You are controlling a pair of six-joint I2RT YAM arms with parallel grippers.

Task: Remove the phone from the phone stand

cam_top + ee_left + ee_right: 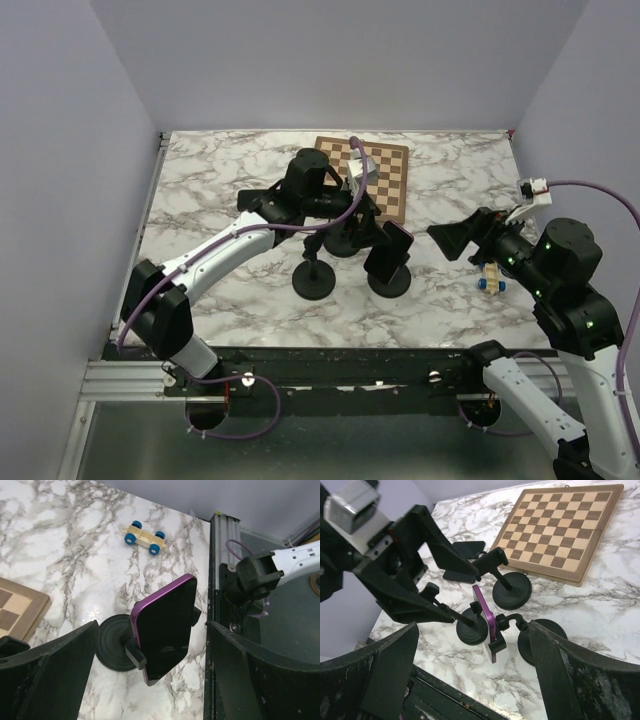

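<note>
Spread wide and gripping nothing at the left claw (152, 630). Straight ahead from there, framed between both fingers (55, 670) yet seemingly untouched: the purple phone (167, 612), clamped in the phone stand (111, 645) in the front half of the table (75, 555). Leaning, long axis up and away from the claw, long edges toward the fingers. Farther right, equally unclenched, the right claw (445, 238); nearer by judgement, the left.
</note>
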